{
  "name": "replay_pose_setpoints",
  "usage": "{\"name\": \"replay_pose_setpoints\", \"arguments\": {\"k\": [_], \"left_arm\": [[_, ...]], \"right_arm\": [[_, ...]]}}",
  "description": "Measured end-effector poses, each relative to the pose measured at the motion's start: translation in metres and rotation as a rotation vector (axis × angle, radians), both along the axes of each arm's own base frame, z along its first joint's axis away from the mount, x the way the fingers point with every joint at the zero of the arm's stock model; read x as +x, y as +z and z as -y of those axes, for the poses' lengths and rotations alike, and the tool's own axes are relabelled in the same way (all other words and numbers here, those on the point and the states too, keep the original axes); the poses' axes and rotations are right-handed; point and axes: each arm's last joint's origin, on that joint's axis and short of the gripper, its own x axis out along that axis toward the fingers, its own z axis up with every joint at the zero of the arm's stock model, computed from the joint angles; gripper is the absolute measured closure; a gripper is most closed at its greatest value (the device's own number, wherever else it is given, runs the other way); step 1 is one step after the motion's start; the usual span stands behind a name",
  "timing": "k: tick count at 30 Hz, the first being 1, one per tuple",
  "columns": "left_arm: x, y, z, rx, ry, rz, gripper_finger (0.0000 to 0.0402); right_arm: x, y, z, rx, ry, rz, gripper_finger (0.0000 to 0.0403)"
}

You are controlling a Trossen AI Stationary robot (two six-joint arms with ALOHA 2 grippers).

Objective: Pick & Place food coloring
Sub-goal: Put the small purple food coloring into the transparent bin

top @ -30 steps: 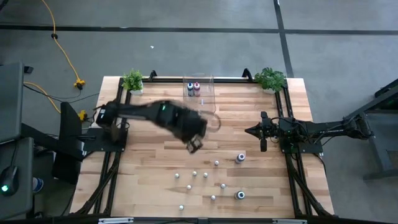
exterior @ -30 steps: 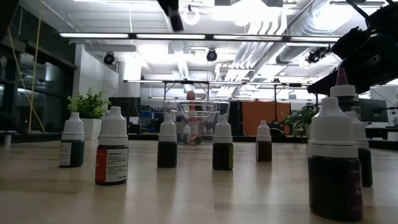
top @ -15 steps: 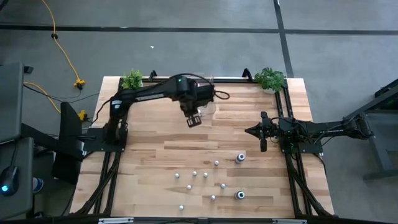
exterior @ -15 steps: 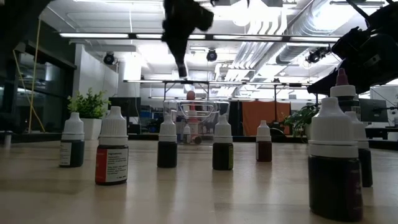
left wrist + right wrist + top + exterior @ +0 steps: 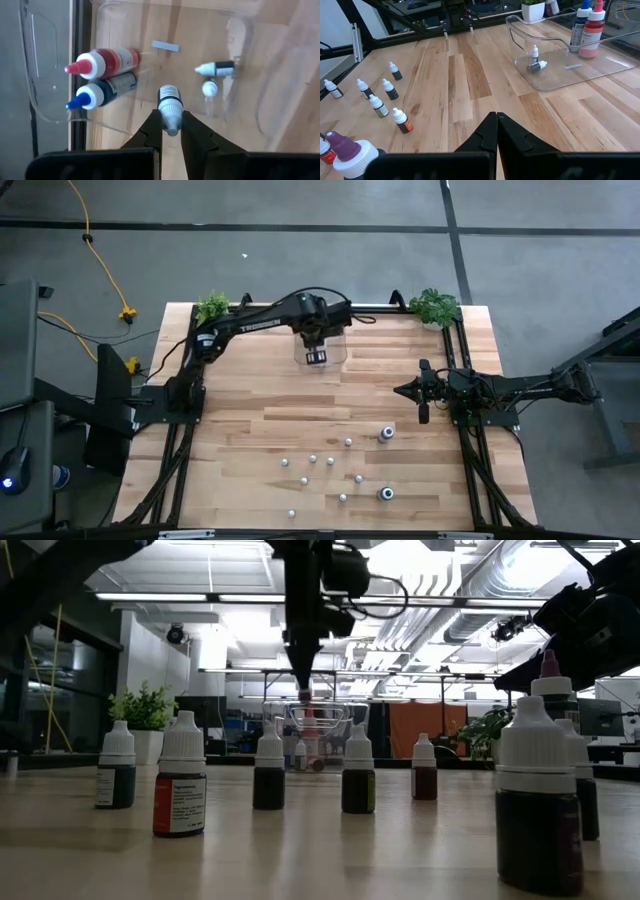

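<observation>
The left gripper (image 5: 171,131) is hovering at the desk's twelve o'clock, fingers clamping a tiny white-capped dropper bottle (image 5: 170,104) over the clear plastic bin (image 5: 55,107); releasing comes next.

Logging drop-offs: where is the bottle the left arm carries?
In the left hand, the small bottle hangs over the clear bin at the table's far edge, between two plants.

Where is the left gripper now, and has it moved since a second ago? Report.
Yes. The left gripper, shut on a small bottle, has swung from mid-table to above the clear bin at the far edge.
</observation>
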Motion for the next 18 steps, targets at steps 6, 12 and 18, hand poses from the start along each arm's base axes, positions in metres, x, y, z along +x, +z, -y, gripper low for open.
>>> {"name": "replay_pose_setpoints", "arguments": {"k": [6, 12, 18], "left_arm": [[0.011, -0.017, -0.022, 0.015, 0.110, 0.075, 0.0376], [0.017, -0.029, -0.040, 0.019, 0.201, 0.145, 0.0375], [0.020, -0.037, -0.045, -0.054, 0.260, 0.184, 0.0375]], "right_arm": [[0.000, 0.000, 0.000, 0.000, 0.000, 0.000, 0.0402], [0.000, 0.000, 0.000, 0.000, 0.000, 0.000, 0.0402], [0.000, 0.000, 0.000, 0.000, 0.000, 0.000, 0.0402]]}}
